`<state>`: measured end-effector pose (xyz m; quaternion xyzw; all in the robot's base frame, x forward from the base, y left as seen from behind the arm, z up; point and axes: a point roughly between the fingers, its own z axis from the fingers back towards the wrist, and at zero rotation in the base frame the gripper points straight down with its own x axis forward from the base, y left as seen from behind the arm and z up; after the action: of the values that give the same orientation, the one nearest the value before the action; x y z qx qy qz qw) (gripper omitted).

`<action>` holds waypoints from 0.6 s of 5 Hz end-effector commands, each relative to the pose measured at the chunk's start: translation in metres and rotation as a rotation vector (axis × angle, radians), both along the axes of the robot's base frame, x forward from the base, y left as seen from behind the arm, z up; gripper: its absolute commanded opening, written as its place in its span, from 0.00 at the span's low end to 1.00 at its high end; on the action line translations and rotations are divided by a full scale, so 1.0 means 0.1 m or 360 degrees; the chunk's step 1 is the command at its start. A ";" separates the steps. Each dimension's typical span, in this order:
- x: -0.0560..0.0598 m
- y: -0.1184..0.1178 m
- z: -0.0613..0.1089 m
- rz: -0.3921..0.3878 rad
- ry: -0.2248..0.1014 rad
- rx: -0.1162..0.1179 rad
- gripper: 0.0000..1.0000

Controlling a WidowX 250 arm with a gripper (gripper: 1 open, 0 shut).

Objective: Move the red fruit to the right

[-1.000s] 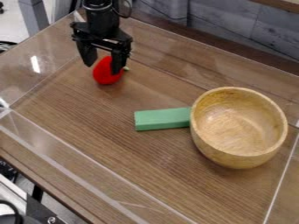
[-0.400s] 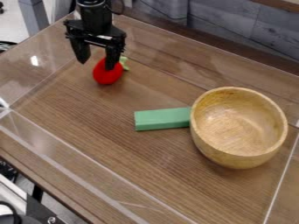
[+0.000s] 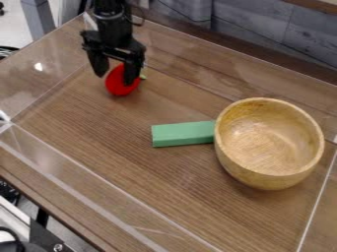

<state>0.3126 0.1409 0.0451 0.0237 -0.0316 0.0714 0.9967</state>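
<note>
One arm upright, gripper pointing down, jaws spread, straddling red fruit.

The gripper is all black, with two short, thick fingers under a wider black body and a dark wrist above.

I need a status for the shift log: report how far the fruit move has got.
Done: the gripper is positioned over the red fruit at the table's far left. In hand: jaws open, straddling it, no grip visible. Left: close, lift, carry it right, toward the green block and wooden bowl side.
</note>
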 end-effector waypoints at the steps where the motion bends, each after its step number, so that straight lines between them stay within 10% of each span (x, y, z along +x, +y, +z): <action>1: 0.03 -0.05 0.15 0.0056 -0.0053 0.0016 1.00; 3: 0.04 -0.02 0.29 0.0115 -0.0058 -0.0024 1.00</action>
<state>0.3070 0.1318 0.0466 0.0024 -0.0057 0.1083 0.9941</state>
